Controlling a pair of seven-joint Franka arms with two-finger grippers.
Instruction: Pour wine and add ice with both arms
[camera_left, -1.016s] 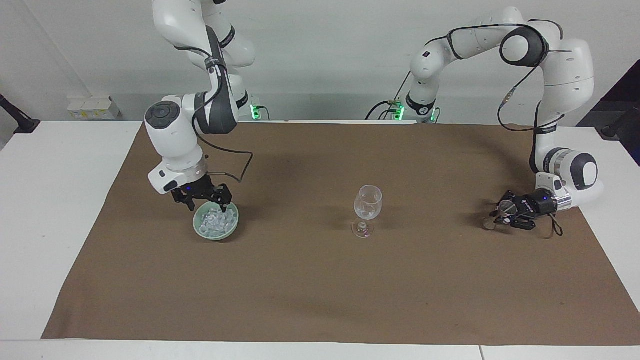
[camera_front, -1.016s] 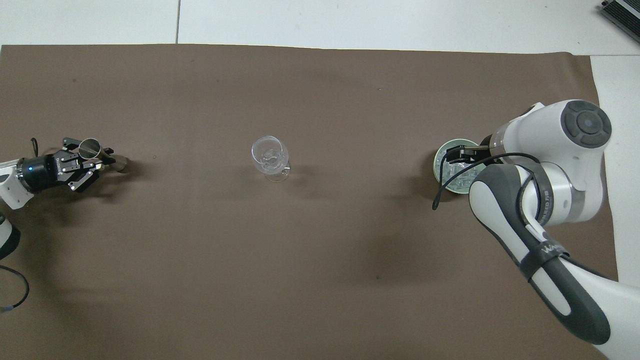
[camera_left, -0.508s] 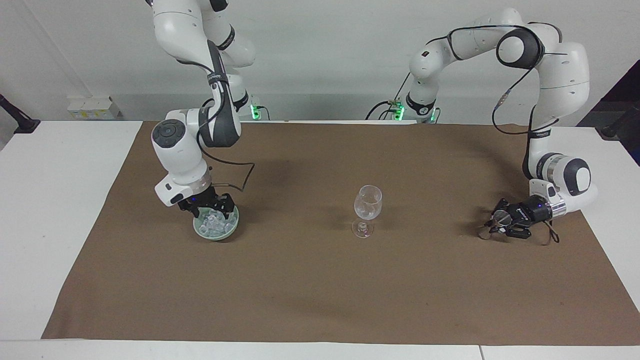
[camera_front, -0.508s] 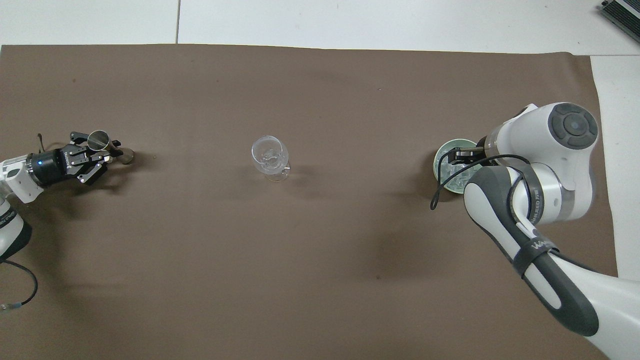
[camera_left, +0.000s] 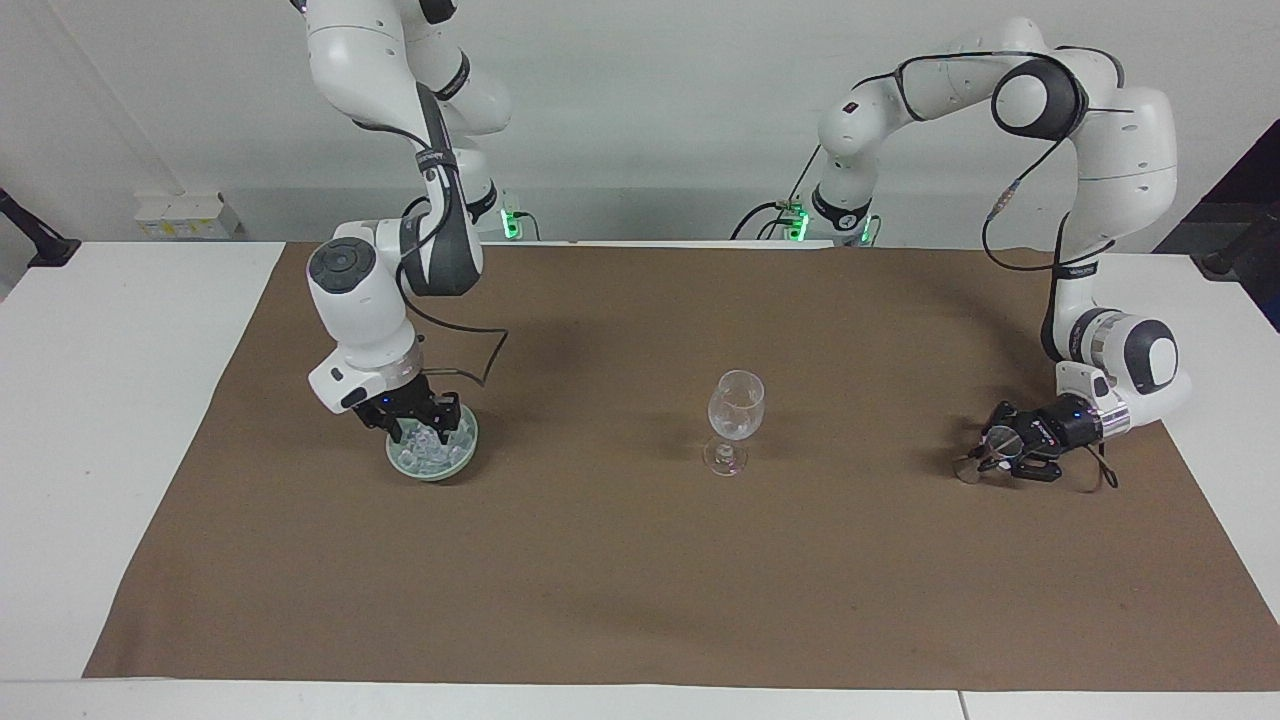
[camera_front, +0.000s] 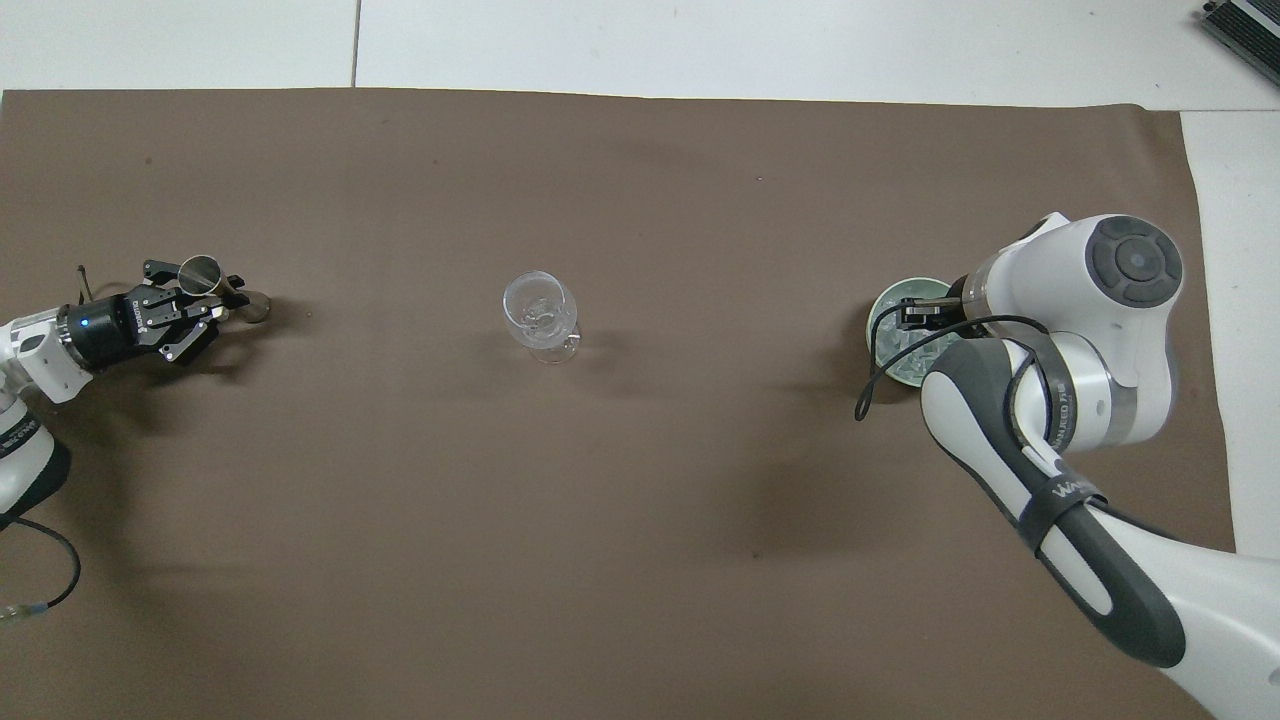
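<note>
With the right gripper (camera_left: 428, 432) down in the pale green bowl (camera_left: 455, 460) among the ice (camera_left: 422, 452), fingers apparently spread, close on one cube only; the left gripper (camera_left: 990, 450) clasps a metal cup (camera_front: 201, 273).

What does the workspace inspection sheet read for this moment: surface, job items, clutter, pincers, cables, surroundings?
Surface: brown mat spread over a white table.
Job's things: pale green bowl holding ice, toward the right arm's end; clear stemmed glass upright mid-mat; small metal cup toward the left arm's end.
Clutter: nothing seen.
Pincers: right pincer down in the bowl among the ice; whether it grips a cube cannot be told. Left pincer low over the mat, at the metal cup.
Cables: black cable loops from the right arm's wrist; another trails beside the left arm.
Surroundings: white wall; green lights at both arm bases.
</note>
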